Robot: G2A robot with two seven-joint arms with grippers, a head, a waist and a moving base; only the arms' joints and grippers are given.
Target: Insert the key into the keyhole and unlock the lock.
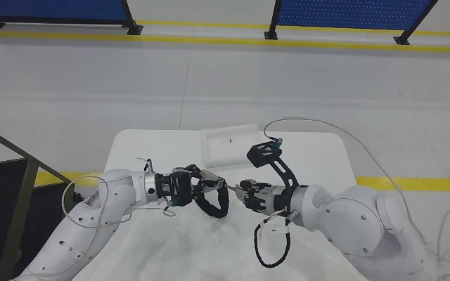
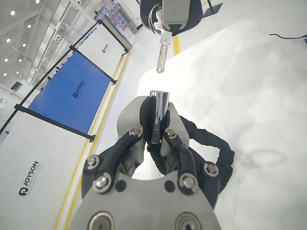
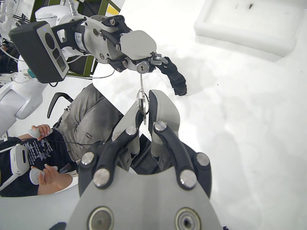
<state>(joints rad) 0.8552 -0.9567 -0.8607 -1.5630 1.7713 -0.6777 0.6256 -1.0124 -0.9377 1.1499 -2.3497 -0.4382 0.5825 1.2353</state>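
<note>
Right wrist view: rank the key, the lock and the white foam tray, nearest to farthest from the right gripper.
1. The key, clamped between the fingers of the right gripper.
2. The lock, just past the key's tip, with its keyhole facing the key.
3. The white foam tray, farthest, off to the side on the table beyond the lock.

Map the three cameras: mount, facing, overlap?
Top view: above the arms, looking down at the table; both arms show.
Left wrist view: on left wrist, facing along left gripper holding the lock, toward the key.
Right wrist view: on right wrist, along right gripper, toward the keyhole.
Shared: both wrist views show key and lock.
</note>
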